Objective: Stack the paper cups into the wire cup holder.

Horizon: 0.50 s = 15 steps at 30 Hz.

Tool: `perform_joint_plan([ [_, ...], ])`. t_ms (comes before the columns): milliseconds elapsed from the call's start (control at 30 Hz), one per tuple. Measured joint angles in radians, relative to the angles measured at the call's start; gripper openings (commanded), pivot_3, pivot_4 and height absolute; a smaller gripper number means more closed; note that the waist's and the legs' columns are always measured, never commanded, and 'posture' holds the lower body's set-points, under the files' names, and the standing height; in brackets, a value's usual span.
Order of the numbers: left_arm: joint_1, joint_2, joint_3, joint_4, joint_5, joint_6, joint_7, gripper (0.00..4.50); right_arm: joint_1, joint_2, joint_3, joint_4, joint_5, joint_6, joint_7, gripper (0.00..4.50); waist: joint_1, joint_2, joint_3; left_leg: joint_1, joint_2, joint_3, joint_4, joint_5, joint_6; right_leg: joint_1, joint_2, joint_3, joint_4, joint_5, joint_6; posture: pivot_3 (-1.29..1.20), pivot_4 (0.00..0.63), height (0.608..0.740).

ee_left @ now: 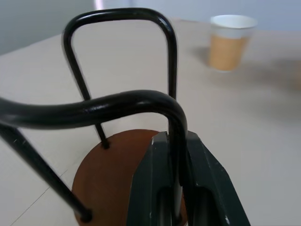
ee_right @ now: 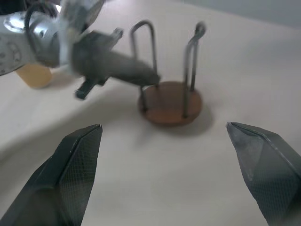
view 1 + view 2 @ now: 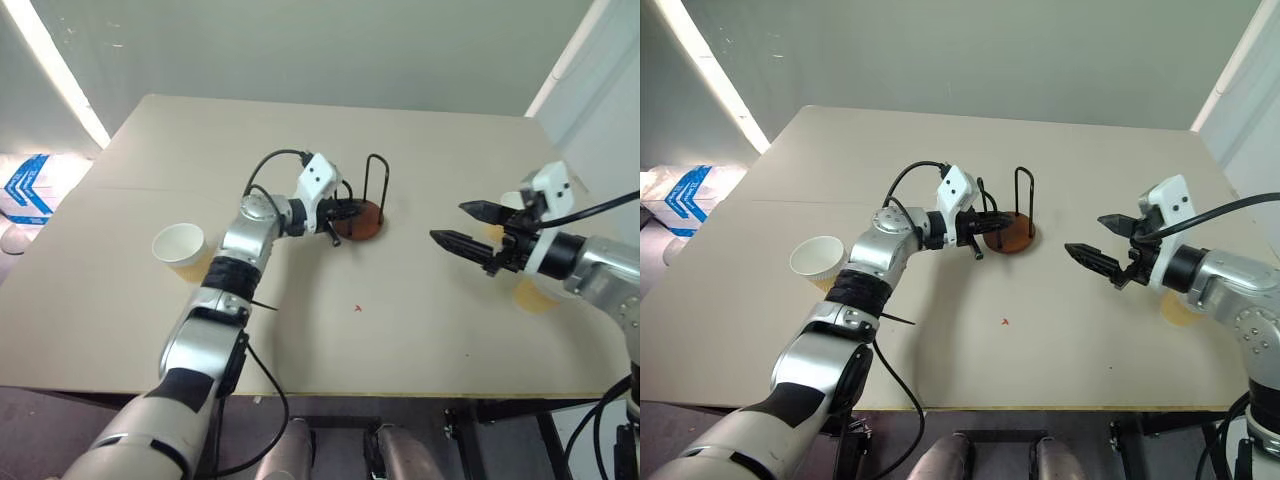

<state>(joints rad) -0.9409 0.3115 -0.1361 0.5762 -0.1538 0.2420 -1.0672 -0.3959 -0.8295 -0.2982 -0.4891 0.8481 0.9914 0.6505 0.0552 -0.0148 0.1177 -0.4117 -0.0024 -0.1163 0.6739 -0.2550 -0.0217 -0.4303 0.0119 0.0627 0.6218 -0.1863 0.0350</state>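
Overhead stereo view of a pale beige desk [image 3: 400, 350] with a faint seam running across its far-left part and a small red mark [image 3: 358, 308] near its middle. Behind the desk stands a plain grey-green wall [image 3: 330, 45]; bright light strips [image 3: 60, 70] slant down at the left and right edges of the scene. A white bag with blue arrows [image 3: 30, 190] lies on the floor beyond the desk's left side.

The wire cup holder [image 3: 1016, 232] stands near the desk's centre, its reddish-brown disc flat on the surface and two black wire loops upright. The left tool [image 3: 985, 228] is pressed together on the nearer loop, pinching the wire between its fingers [image 1: 150, 188]. The right tool [image 3: 1102, 243] hovers well to the right of the holder, above the desk, its fingers spread wide and holding nothing.

One paper cup [image 3: 179, 248] stands upright, mouth up, beside the left forearm near the desk's left side. A second paper cup [image 3: 1178, 310] stands at the right, partly hidden behind the right arm.
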Motion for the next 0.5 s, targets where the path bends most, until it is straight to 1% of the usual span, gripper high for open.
perform_joint_plan([
  [100, 0.064, 0.039, -0.026, -0.115, -0.03, 0.047, -0.093, 0.03, 0.019, -0.056, -0.053, -0.048, 0.079, 0.029, 0.042, 4.5, 0.002, 0.0, 0.0, -0.002, 0.0, 0.0, 0.0, 0.0, 0.0, 0.0, 0.0, 0.0, -0.002, 0.0, 0.0, 0.0, 0.15, 0.74],
  [200, 0.124, 0.087, -0.043, -0.249, -0.065, 0.12, -0.166, 0.03, 0.093, -0.136, -0.103, -0.104, 0.17, 0.074, 0.095, 4.5, 0.005, 0.0, 0.0, -0.004, 0.0, 0.0, 0.002, -0.001, 0.001, 0.0, 0.0, 0.0, -0.004, 0.0, 0.001, 0.0, 0.15, 0.74],
  [400, 0.172, 0.125, -0.076, -0.371, -0.103, 0.201, -0.224, 0.03, 0.142, -0.164, -0.121, -0.128, 0.215, 0.081, 0.101, 4.5, 0.005, 0.0, 0.0, -0.004, 0.0, 0.0, 0.008, -0.004, 0.006, 0.001, -0.001, 0.002, -0.003, 0.002, 0.003, 0.0, 0.15, 0.74],
  [433, 0.181, 0.131, -0.082, -0.386, -0.105, 0.205, -0.235, 0.03, 0.143, -0.167, -0.122, -0.128, 0.216, 0.079, 0.097, 4.5, 0.004, 0.0, 0.0, -0.004, 0.0, 0.001, 0.008, -0.006, 0.009, 0.001, -0.001, 0.002, -0.004, 0.002, 0.003, 0.0, 0.15, 0.74],
  [467, 0.187, 0.139, -0.09, -0.395, -0.107, 0.209, -0.244, 0.03, 0.143, -0.169, -0.122, -0.128, 0.217, 0.078, 0.095, 4.5, 0.004, 0.0, 0.0, -0.004, 0.0, 0.001, 0.008, -0.009, 0.015, 0.0, -0.001, 0.002, -0.003, 0.003, 0.003, 0.0, 0.15, 0.74],
  [500, 0.197, 0.149, -0.098, -0.411, -0.11, 0.219, -0.256, 0.03, 0.144, -0.17, -0.122, -0.128, 0.217, 0.075, 0.094, 4.5, 0.003, 0.0, 0.0, -0.004, 0.0, 0.0, 0.008, -0.01, 0.016, 0.0, -0.001, 0.002, -0.004, 0.004, 0.003, 0.0, 0.15, 0.74],
])
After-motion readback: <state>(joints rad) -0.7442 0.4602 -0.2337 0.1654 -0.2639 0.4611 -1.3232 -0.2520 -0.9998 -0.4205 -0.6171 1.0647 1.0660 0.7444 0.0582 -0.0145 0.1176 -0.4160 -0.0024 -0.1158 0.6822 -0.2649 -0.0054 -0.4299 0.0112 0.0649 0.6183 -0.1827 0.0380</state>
